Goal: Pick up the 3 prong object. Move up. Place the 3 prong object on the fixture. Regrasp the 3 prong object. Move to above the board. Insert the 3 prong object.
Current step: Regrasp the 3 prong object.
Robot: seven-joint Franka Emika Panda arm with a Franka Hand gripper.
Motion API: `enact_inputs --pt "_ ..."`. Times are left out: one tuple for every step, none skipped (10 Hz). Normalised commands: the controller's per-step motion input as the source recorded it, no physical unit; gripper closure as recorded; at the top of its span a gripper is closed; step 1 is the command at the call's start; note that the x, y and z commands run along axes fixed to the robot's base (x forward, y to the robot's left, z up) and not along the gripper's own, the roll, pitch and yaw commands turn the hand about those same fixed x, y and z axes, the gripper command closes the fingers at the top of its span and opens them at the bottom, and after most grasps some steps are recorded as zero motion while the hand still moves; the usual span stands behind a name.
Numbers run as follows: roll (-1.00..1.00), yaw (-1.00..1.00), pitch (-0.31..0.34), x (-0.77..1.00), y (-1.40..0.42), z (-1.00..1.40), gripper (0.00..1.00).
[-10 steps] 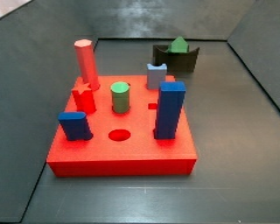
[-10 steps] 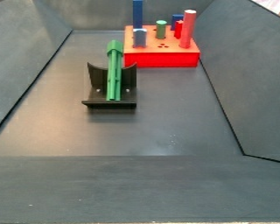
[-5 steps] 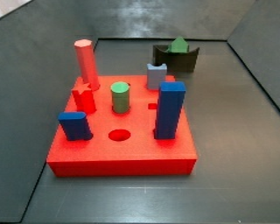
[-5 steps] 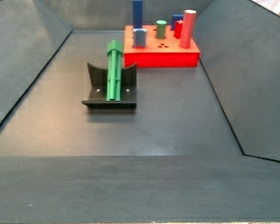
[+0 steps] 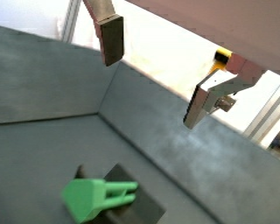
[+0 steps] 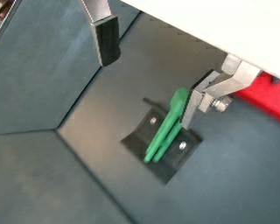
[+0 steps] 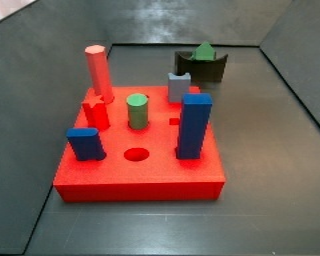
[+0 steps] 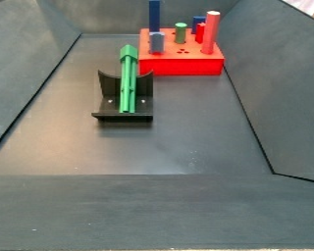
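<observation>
The 3 prong object, a long slim green ridged peg, lies in the notch of the dark fixture; its end shows green above the fixture in a side view. Both wrist views show it far below: the 3 prong object on the fixture, lengthwise in one and roughly end-on in the other. My gripper hangs high above, open, with nothing between its fingers; it also appears open in a wrist view. Neither side view shows the gripper. The red board carries coloured pegs.
On the board stand a tall pink peg, a short green cylinder, a tall blue block, a short blue block and a red star piece. Dark bin walls slope up around the floor.
</observation>
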Motion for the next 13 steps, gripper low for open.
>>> enact_inputs --pt "1.00 0.18 0.265 0.11 -0.05 -0.01 0.00" --pt "0.89 0.20 0.257 0.11 -0.05 -0.01 0.00" --pt "0.64 0.23 0.217 0.12 -0.05 -0.01 0.00" --pt "0.39 0.26 0.169 0.12 -0.05 -0.01 0.00" --pt "0.26 0.26 0.128 0.11 -0.04 0.00 0.00" --pt "0.21 0.26 0.095 0.11 -0.04 0.00 0.00" --pt "0.17 0.24 0.029 0.09 -0.05 -0.01 0.00" --pt "0.15 0.22 0.006 0.09 -0.05 -0.01 0.00" --pt "0.15 0.19 -0.142 0.03 0.04 -1.00 0.00" --pt "0.15 0.17 -0.144 0.03 0.04 -1.00 0.00" --pt "0.14 0.08 -0.185 0.04 0.04 -1.00 0.00" --pt "0.10 0.03 -0.195 0.04 0.03 -1.00 0.00" --pt "0.09 -0.01 -0.192 0.04 0.04 -1.00 0.00"
